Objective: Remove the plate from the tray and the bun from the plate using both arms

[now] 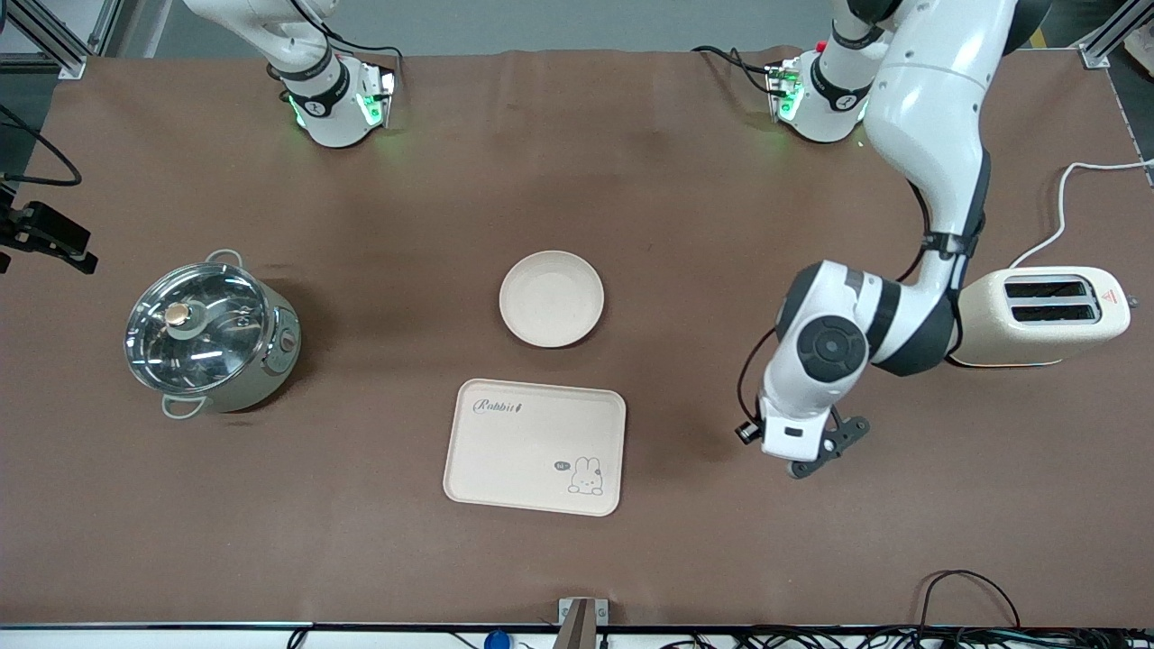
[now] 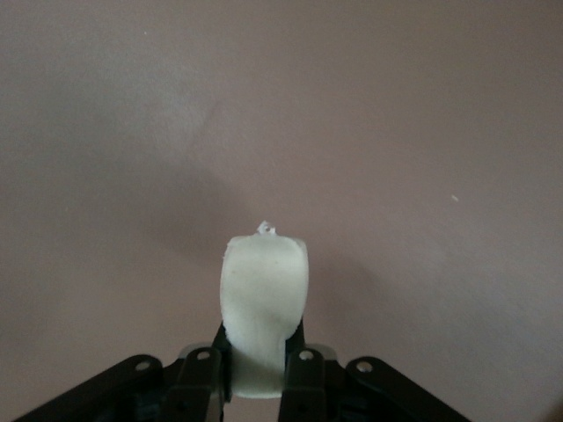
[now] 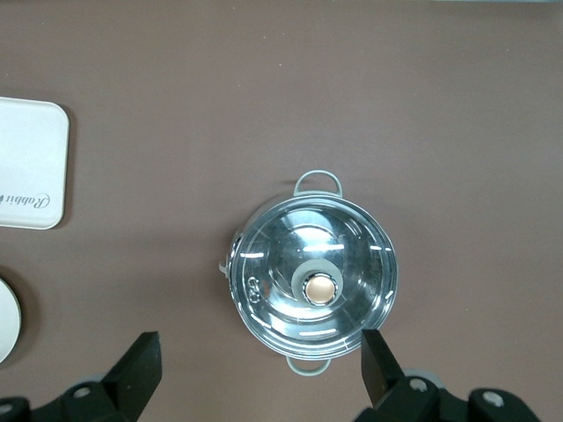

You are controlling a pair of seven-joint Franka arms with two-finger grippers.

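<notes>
Front view: the brown surface (image 1: 379, 559) carries the plate (image 1: 552, 298) in the middle, the rabbit tray (image 1: 535, 446) just nearer the camera, a lidded pot (image 1: 212, 334) toward the right arm's end and a toaster (image 1: 1046, 317) toward the left arm's end. The left hand (image 1: 816, 460) hangs over bare cloth between tray and toaster; its fingers and load are hidden here. The right arm shows its base and, at the left edge, its black gripper.

Left wrist view: here the bun (image 2: 264, 308) shows, upright, clamped between the left hand's (image 2: 257, 374) fingers above plain cloth.

Right wrist view: the right hand (image 3: 261, 362), fingers wide apart and empty, waits high over the pot (image 3: 313, 283), with the corner of the tray (image 3: 31, 163) and the edge of the plate (image 3: 7, 323) in sight.
</notes>
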